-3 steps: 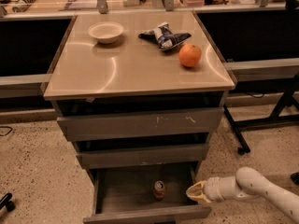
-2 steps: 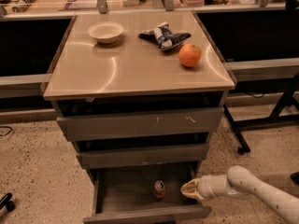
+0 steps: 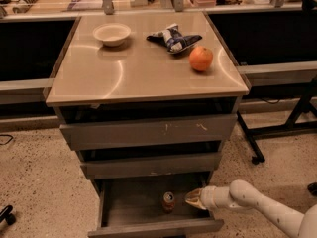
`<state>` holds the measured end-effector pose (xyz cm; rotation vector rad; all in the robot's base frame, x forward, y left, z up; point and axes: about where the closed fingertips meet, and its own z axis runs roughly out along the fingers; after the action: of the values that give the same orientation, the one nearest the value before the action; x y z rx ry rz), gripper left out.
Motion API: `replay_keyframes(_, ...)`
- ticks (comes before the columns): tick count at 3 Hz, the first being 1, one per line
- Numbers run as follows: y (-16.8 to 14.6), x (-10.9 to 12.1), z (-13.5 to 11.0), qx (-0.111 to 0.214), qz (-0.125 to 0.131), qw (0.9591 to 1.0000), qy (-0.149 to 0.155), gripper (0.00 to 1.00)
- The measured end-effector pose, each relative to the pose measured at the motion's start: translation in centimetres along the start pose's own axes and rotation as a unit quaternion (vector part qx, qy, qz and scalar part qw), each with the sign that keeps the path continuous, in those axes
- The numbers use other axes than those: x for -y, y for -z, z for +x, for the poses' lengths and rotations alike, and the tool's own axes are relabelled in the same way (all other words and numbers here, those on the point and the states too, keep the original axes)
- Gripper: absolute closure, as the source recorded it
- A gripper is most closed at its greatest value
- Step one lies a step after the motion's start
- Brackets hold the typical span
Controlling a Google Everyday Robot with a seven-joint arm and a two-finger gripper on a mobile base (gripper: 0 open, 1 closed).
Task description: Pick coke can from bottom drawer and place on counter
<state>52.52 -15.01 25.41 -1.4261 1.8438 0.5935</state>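
Camera view: a small red soda can with a silver top (image 3: 169,201) stands upright in the open grey metal bottom drawer (image 3: 133,202). The white arm's tan-tipped gripper (image 3: 192,198) sits inside the drawer, just beside the can on the picture's right (whether spread or closed, I cannot tell), with a slight gap between them.

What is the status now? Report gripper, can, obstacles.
Gripper low inside open bottom drawer, beside coke can. Can upright, not lifted. Nothing between them. Counter carries bowl, bag, orange.
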Motion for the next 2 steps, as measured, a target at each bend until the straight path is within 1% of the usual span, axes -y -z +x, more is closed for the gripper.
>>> replay_keyframes(1,0.0,0.0,0.0,0.0,0.0,1.0,0.0,1.0)
replay_keyframes(2,-1.3,-0.5,0.1,-0.008,-0.007,0.9999,0.004,0.98)
